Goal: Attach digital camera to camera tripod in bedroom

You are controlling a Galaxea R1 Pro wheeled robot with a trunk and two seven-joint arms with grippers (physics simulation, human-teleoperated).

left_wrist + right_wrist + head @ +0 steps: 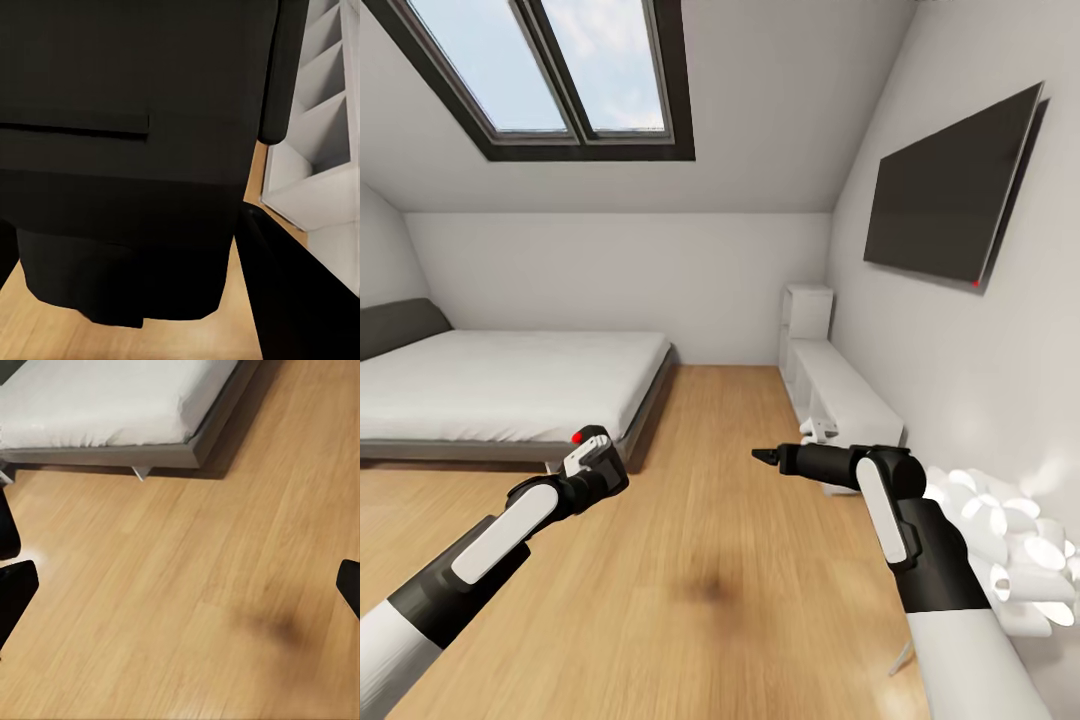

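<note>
My left gripper (596,458) is held over the wood plank floor in front of the bed and is shut on the digital camera (584,443), whose round red button shows on top. In the left wrist view the camera's black body (112,150) sits very close between the dark fingers (281,75). My right gripper (765,456) hangs over the floor to the right, pointing toward the left arm. Its fingertips (15,585) stand wide apart at the edges of the right wrist view with nothing between them. The camera tripod is out of view.
A grey bed (510,385) with a white mattress stands at the left. Low white cube shelves (840,390) run along the right wall under a wall-mounted black screen (955,195). A white petal-like ornament (1005,560) sits near my right arm. Open wood floor (710,560) lies ahead.
</note>
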